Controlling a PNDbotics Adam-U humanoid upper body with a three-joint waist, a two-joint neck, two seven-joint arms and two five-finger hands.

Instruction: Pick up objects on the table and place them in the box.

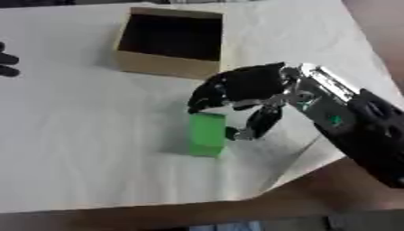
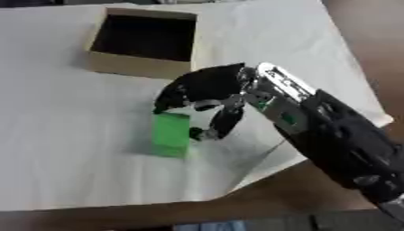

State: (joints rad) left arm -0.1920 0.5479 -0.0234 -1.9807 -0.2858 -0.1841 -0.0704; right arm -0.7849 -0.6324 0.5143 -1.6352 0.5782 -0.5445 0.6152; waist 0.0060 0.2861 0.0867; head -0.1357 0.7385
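A green block [image 1: 207,135] stands on the white table cover [image 1: 87,149], a little in front of the open cardboard box [image 1: 169,66]. My right hand [image 1: 251,84] reaches in from the right and arches over the block. Its fingers [image 1: 199,101] curl down at the block's far top edge, and the thumb [image 1: 254,125] presses against the block's right side. The block rests on the table. The box's inside is dark and I cannot see what it holds. My left hand [image 1: 5,59] shows only as a dark shape at the left edge.
The white cover ends at a front edge [image 1: 260,195] close behind the right forearm [image 2: 339,140], with brown floor or table beyond it. Bare cover spreads out to the left of the block and the box.
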